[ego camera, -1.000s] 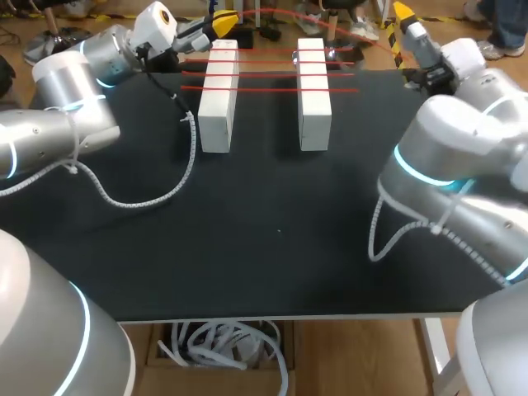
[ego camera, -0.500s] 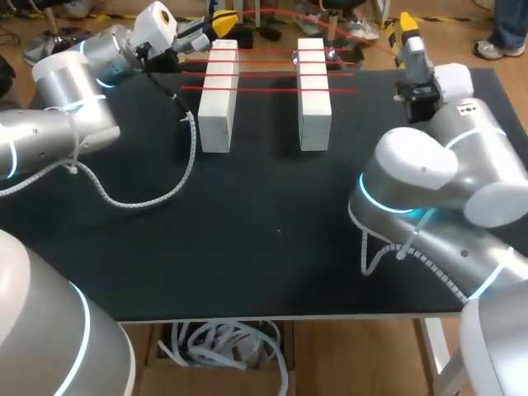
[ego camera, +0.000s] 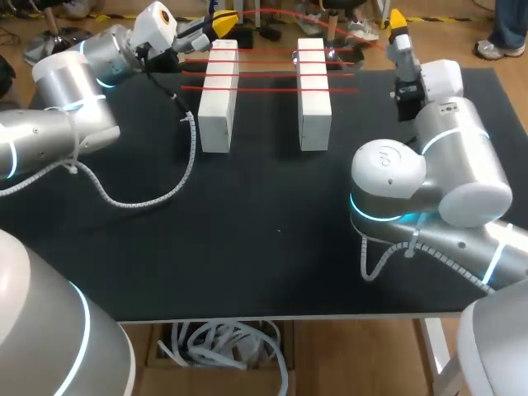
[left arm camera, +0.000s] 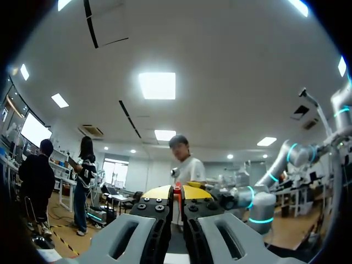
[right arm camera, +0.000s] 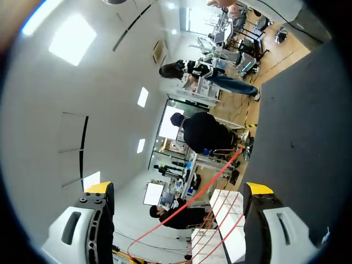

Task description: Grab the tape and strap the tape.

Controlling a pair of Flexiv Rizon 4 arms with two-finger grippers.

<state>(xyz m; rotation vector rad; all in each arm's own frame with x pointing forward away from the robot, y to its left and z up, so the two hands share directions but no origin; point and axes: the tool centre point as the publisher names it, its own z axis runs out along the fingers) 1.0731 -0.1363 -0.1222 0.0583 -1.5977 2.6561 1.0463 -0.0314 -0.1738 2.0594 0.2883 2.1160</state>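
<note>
Two white blocks (ego camera: 218,97) (ego camera: 313,92) stand side by side at the back of the black table (ego camera: 247,247). Several strands of thin red tape (ego camera: 272,74) are stretched across their tops. My left gripper (ego camera: 223,21) sits just behind the left block, shut on the red tape, which arcs away to the right (ego camera: 330,29). In the left wrist view the yellow tips (left arm camera: 176,191) pinch a red sliver (left arm camera: 177,188). My right gripper (ego camera: 398,21) is at the back right, open and empty. Its wrist view shows wide-apart fingers (right arm camera: 257,190), with the tape (right arm camera: 220,170) and blocks (right arm camera: 231,220) ahead.
My right arm's bulky elbow (ego camera: 412,181) hangs over the right side of the table. The left arm's white coiled cable (ego camera: 148,198) droops onto the table at the left. The table's front edge (ego camera: 272,316) runs below.
My right arm has swung, its elbow coming left and forward over the table, while its gripper shifted slightly left at the back. The left arm and the tape have not moved.
</note>
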